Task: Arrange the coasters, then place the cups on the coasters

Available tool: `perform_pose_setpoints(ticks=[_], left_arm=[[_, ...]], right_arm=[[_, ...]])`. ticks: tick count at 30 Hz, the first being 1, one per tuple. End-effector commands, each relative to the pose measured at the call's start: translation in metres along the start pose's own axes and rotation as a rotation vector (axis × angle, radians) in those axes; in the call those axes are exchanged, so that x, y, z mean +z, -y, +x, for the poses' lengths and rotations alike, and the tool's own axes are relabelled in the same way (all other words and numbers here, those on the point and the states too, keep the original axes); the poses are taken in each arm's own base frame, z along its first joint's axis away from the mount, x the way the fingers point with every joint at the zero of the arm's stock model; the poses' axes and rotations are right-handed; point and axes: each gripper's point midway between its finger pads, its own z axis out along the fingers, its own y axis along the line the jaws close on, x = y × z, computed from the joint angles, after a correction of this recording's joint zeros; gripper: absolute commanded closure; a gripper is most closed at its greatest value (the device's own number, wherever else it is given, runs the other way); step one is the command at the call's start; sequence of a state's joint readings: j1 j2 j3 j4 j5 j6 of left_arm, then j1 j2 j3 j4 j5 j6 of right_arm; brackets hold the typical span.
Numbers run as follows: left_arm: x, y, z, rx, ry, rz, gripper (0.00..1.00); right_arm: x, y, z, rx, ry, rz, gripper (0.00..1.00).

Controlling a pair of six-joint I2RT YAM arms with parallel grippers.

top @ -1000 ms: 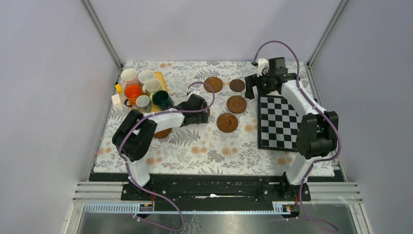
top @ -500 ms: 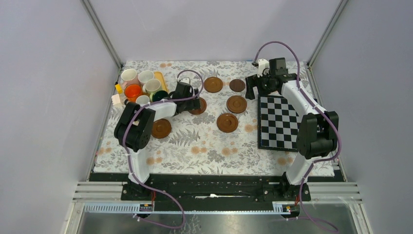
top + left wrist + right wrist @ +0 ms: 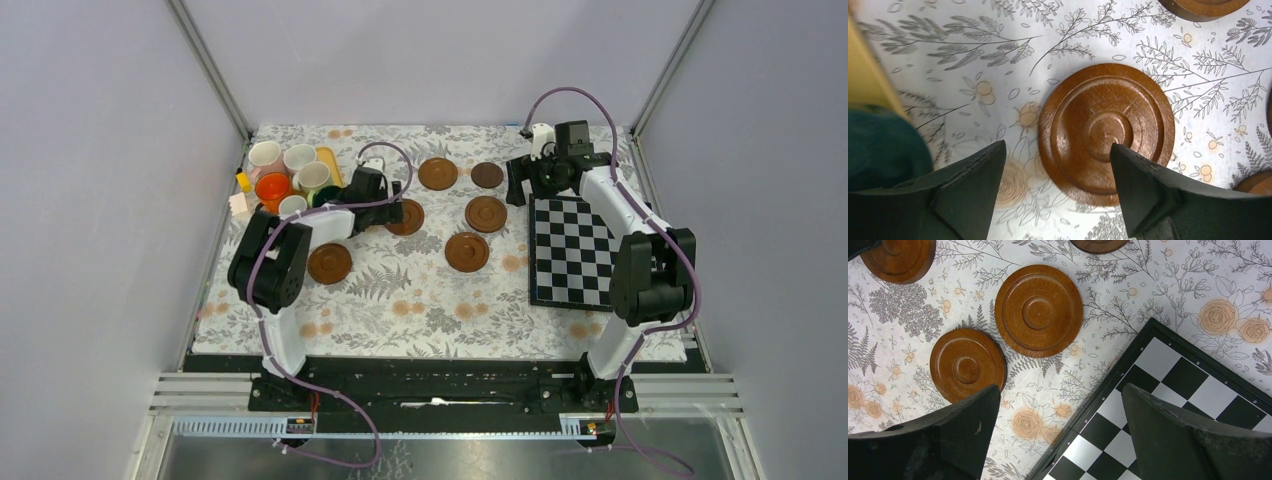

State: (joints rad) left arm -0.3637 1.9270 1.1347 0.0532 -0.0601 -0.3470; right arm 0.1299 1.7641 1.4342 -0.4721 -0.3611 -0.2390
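Top external: we see the left claw (image 3: 1055, 150) has let go and pulled back, spread wide and empty. Its coaster (image 3: 405, 217) now lies flat on the desk just right of the yellow tray (image 3: 330, 162), where the cups (image 3: 272, 187) wait. The right claw (image 3: 1060, 390) is spread and empty too.

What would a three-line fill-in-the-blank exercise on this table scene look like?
The cloth holds ____ brown coasters.
The left hand hangs open above a single ____.
The chessboard lies by the ____ arm.
Missing words: six; coaster; right.
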Motion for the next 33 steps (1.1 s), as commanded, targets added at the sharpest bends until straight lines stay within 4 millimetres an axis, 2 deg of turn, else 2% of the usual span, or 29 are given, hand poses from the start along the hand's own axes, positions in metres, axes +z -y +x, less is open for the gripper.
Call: perform_pose_setpoints(ticks=[1, 2, 5, 9, 12, 17, 24, 33], left_arm=[[-0.037, 0.007, -0.021, 0.016, 0.072, -0.04, 0.15], [-0.041, 0.011, -0.015, 0.017, 0.068, -0.04, 0.13], [-0.05, 0.021, 0.021, 0.038, -0.013, -0.052, 0.09], [-0.055, 0.032, 0.06, 0.038, -0.088, -0.055, 0.08], [-0.058, 0.037, 0.075, 0.038, -0.107, -0.059, 0.08], [-0.052, 0.042, 0.078, 0.054, -0.102, -0.086, 0.1], [-0.019, 0.023, 0.09, 0.065, -0.142, -0.205, 0.18], [0.008, 0.007, 0.08, 0.061, -0.106, -0.24, 0.21]], right_arm=[[-0.017, -0.005, -0.016, -0.029, 0.067, -0.01, 0.01], [-0.017, -0.005, -0.017, -0.028, 0.068, -0.01, 0.01], [-0.017, -0.005, -0.018, -0.026, 0.072, -0.009, 0.01], [-0.02, -0.005, -0.017, -0.023, 0.072, -0.009, 0.01], [-0.021, -0.007, -0.017, -0.022, 0.077, -0.013, 0.0], [-0.027, -0.008, -0.016, -0.016, 0.082, -0.013, 0.0], [-0.034, -0.013, -0.011, -0.013, 0.087, -0.011, 0.0], [-0.044, -0.017, -0.001, -0.029, 0.111, -0.004, 0.01]])
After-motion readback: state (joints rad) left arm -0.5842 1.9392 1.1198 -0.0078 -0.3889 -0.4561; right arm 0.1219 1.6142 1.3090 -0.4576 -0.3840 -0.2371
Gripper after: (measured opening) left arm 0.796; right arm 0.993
